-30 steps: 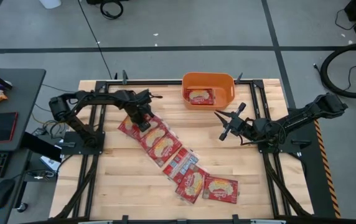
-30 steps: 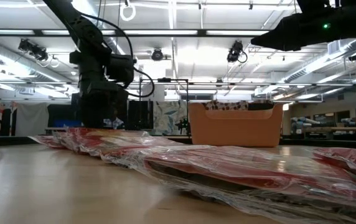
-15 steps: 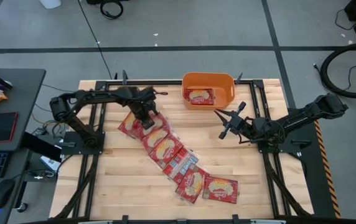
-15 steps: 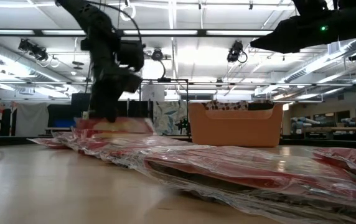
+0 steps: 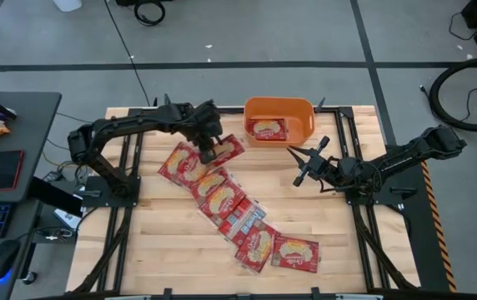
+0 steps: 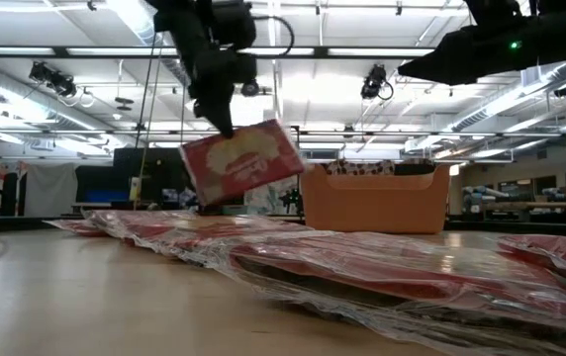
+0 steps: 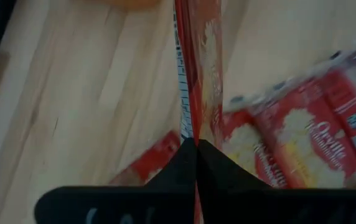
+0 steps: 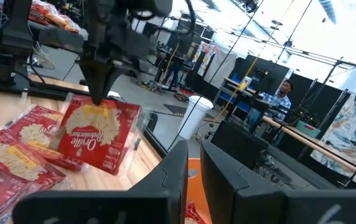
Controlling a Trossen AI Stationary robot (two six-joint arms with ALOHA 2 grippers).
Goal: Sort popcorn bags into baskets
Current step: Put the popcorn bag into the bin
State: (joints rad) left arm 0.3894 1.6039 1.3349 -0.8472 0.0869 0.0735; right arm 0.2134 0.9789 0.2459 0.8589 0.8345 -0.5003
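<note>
Left gripper (image 5: 209,150) clenched on 1 bag (image 5: 224,150) by its edge, lifted clear of the row for the tub (image 5: 280,120). Right gripper (image 5: 305,164) waits mid-table, slightly parted, empty.

Pale planked wood table (image 5: 163,242) with matt finish, glossy red foil popcorn bags (image 5: 222,200) under crinkled clear film, smooth orange plastic basket (image 5: 303,112), matt black fingers (image 7: 165,180) on left gripper (image 5: 208,152), black metal frame rails (image 5: 122,225)
</note>
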